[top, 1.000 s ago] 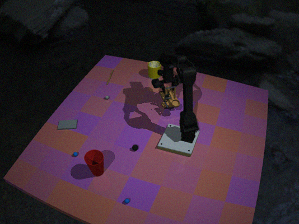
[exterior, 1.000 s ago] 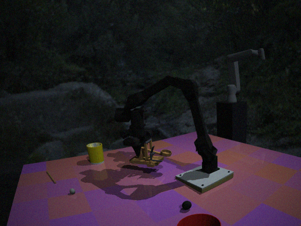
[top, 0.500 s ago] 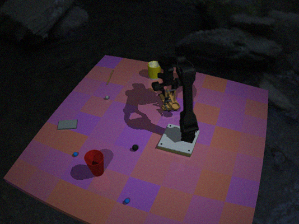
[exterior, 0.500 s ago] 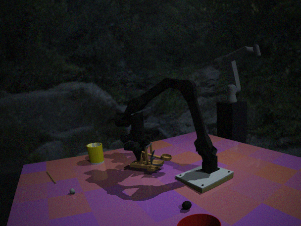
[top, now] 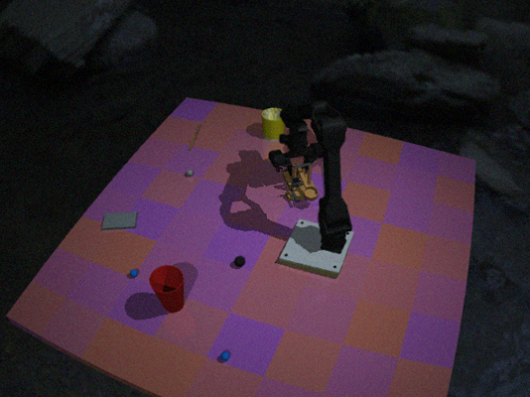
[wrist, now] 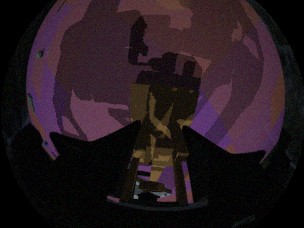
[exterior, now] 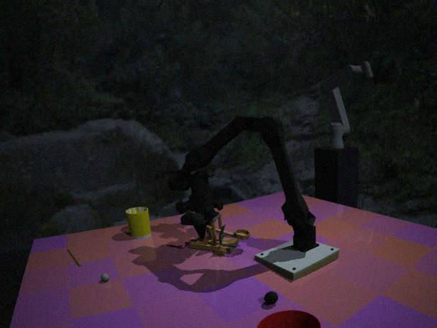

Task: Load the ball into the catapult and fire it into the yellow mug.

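Observation:
The tan wooden catapult (top: 310, 193) (exterior: 215, 247) (wrist: 140, 95) stands in front of the arm's base, its round cup towards that base. My gripper (top: 295, 169) (exterior: 206, 230) (wrist: 161, 126) points down over it and is shut on its frame, one finger on each side. I cannot tell whether its base is clear of the table. No ball shows in its cup. The yellow mug (top: 273, 126) (exterior: 139, 223) stands upright beyond it. A small pale ball (top: 189, 172) (exterior: 105, 278) and a black ball (top: 240, 261) (exterior: 271, 298) lie apart from the catapult.
A red cup (top: 171, 295) (exterior: 289, 321) stands in the foreground. Two blue balls (top: 134, 273) (top: 225, 355) lie near it. A grey flat block (top: 120, 221) lies at the left, a thin stick (top: 195, 138) (exterior: 74, 257) at the far left. The arm's base plate (top: 308, 261) (exterior: 287, 267) is pale.

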Robot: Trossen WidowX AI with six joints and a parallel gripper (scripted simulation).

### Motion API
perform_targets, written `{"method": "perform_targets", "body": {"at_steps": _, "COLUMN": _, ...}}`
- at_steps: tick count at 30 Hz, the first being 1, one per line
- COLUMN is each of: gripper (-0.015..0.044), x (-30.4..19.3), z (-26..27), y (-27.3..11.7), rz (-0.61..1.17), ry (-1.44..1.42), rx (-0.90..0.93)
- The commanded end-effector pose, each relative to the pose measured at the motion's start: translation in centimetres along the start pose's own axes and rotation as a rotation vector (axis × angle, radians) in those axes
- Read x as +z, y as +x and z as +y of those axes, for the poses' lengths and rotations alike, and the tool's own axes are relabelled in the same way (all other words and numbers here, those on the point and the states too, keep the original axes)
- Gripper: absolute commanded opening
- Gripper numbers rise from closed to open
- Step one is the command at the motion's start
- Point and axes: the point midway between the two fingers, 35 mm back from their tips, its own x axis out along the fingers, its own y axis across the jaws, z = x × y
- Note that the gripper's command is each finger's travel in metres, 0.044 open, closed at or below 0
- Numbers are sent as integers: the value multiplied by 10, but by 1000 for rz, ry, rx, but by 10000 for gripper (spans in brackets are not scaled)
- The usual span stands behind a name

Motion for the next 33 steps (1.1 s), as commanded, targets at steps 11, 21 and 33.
{"method": "perform_targets", "body": {"at_steps": 11, "gripper": 210, "x": 0, "z": 0, "y": -1, "rz": -2, "ry": 0, "rx": 0}}
{"method": "perform_targets", "body": {"at_steps": 21, "gripper": 440, "x": 4, "z": 0, "y": -36, "rz": -2, "ry": 0, "rx": 0}}
{"method": "perform_targets", "body": {"at_steps": 33, "gripper": 440, "x": 4, "z": 0, "y": -85, "rz": -12, "ry": -3, "rx": 0}}
